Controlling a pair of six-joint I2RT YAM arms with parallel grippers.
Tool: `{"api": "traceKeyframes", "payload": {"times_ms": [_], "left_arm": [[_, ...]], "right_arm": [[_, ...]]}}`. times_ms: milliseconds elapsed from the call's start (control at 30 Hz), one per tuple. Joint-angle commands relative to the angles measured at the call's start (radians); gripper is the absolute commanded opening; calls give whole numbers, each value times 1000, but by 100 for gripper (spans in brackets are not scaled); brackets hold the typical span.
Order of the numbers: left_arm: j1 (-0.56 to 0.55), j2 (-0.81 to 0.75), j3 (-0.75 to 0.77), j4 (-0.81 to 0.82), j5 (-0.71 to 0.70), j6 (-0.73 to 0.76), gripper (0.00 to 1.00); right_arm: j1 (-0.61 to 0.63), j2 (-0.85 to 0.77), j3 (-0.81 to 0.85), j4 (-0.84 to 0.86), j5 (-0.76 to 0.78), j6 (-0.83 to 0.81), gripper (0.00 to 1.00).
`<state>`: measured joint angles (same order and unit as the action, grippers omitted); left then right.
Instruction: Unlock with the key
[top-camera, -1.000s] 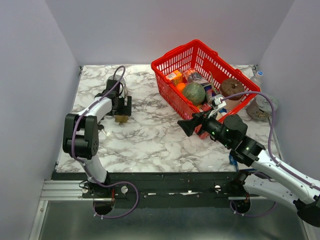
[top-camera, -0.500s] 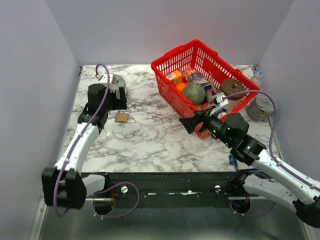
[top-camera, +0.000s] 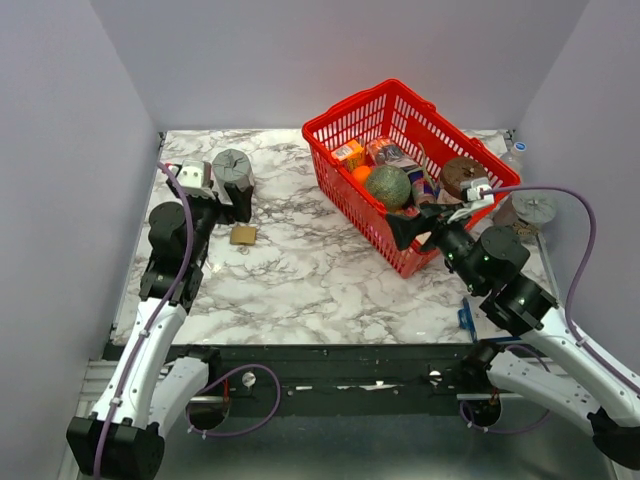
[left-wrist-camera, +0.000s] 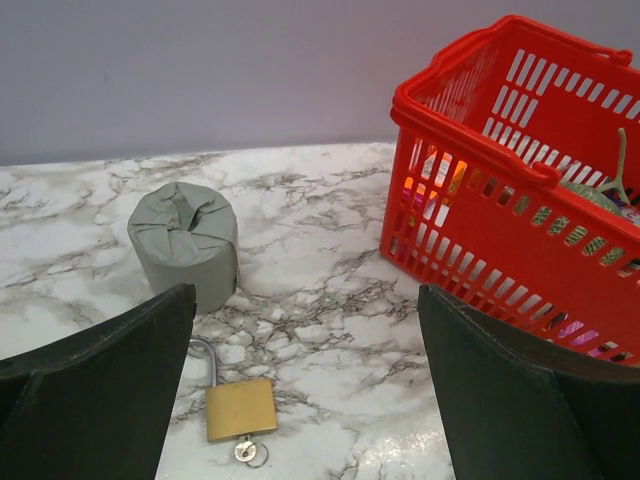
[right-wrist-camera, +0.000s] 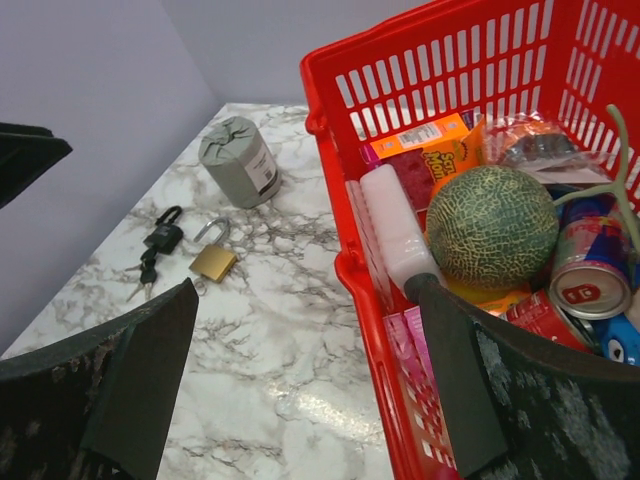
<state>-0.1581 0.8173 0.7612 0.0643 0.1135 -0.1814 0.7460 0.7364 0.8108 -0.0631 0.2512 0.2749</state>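
The brass padlock lies flat on the marble, its shackle swung up; a small silver tab with a wire ring sits at its bottom edge. It also shows in the right wrist view. A black padlock lies left of it, with the black-headed key beside it; both are hidden under my left arm in the top view. My left gripper is open and empty, above and behind the brass padlock. My right gripper is open and empty at the basket's front wall.
A grey tape roll stands just behind the padlocks. The red basket holds a melon, cans and packets. A brown disc and a tin sit at the far right.
My left arm has risen well up off the brass padlock, leaving it on the marble. My right gripper has shifted right, up against the basket.
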Motion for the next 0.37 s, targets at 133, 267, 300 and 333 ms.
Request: {"api": "traceKeyframes", "payload": {"times_ms": [133,267,300,333], "left_arm": [[-34,-50,0,35,12,-10,99],[-44,-55,10,14,15,-3,99],[-49,-56,9,15,23,-1,99],[-50,-61,9,15,23,2,99]], "right_arm": [[-4,-68,-10,-46,122,-45,100],[-4,-83,-12,-50,137,-52,100],[-4,-84,-12,-50,140,-52,100],[-4,-88,-13,-50,141,-54,100]]}}
